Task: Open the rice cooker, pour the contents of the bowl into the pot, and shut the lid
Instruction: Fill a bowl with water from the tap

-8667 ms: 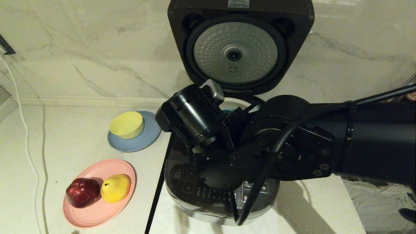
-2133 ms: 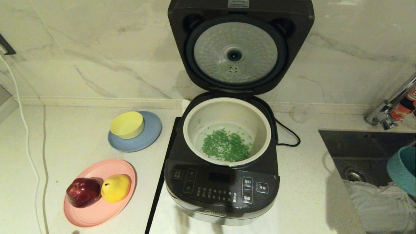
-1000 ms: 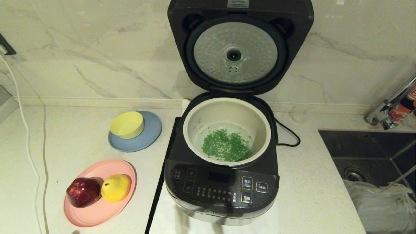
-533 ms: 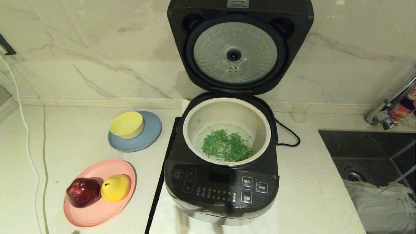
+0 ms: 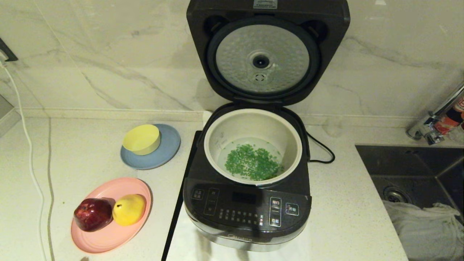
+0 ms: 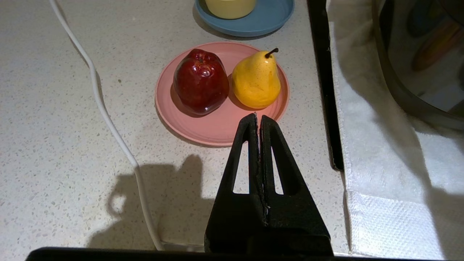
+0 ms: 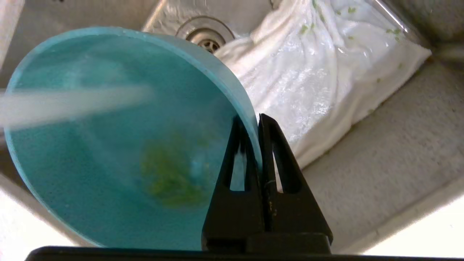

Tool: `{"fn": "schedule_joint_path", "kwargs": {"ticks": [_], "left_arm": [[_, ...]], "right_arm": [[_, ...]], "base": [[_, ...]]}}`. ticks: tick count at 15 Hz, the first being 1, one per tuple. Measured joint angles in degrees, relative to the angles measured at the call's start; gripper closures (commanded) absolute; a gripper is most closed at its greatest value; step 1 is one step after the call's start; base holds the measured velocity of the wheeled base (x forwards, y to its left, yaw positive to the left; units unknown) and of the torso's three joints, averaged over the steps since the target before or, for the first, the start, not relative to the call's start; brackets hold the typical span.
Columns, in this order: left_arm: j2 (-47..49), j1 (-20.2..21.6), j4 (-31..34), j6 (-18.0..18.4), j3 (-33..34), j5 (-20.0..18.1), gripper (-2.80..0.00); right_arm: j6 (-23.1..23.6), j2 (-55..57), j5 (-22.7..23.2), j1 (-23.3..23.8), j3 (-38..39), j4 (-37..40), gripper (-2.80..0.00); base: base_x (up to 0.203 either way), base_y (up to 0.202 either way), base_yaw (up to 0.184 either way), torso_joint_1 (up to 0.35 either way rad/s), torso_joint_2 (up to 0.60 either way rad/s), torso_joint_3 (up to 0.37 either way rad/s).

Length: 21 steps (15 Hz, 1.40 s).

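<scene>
The rice cooker (image 5: 246,214) stands in the middle of the counter with its lid (image 5: 266,54) up against the wall, silver underside showing. Green contents (image 5: 252,163) lie on the bottom of the cream pot (image 5: 253,125). The teal bowl (image 7: 108,145) shows only in the right wrist view, tilted over the sink, with a faint green smear inside. My right gripper (image 7: 253,121) is shut on the bowl's rim and is outside the head view. Near the pink plate, my left gripper (image 6: 258,117) hangs shut and holds nothing.
A sink (image 5: 409,163) with a white cloth (image 5: 424,228) lies right of the cooker, a faucet (image 5: 431,123) behind it. On the left are a yellow bowl (image 5: 142,138) on a grey-blue plate, a pink plate (image 5: 108,232) with apple and pear, and a white cable (image 5: 25,137).
The right arm left the pot and swung right. Earlier the bowl showed at the head view's right edge over the sink; now it is outside that view. The cooker has not moved.
</scene>
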State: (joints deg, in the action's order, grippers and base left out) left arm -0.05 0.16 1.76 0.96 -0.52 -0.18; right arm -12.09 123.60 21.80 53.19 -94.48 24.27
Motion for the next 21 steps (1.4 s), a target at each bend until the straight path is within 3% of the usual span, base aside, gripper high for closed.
{"fn": "schedule_joint_path", "kwargs": {"ticks": [8,13,16,21], "left_arm": [[0.0,0.0,0.0,0.0,0.0,0.0,0.0],[0.0,0.0,0.0,0.0,0.0,0.0,0.0],[0.0,0.0,0.0,0.0,0.0,0.0,0.0],[0.0,0.0,0.0,-0.01,0.0,0.02,0.0]], "right_arm": [[-0.07,-2.21,-0.17,-0.95,2.55,0.42,0.0],[1.55,-11.25,-0.24,-3.74,14.26,0.29,0.0],[2.61,-21.62,-0.27,-9.83,22.31,1.61,0.0],[2.25,-34.4,-1.11,-27.31,25.34,13.33,0.0]], "base": [[0.0,0.0,0.0,0.0,0.0,0.0],[0.0,0.0,0.0,0.0,0.0,0.0],[0.0,0.0,0.0,0.0,0.0,0.0],[0.0,0.0,0.0,0.0,0.0,0.0]]}}
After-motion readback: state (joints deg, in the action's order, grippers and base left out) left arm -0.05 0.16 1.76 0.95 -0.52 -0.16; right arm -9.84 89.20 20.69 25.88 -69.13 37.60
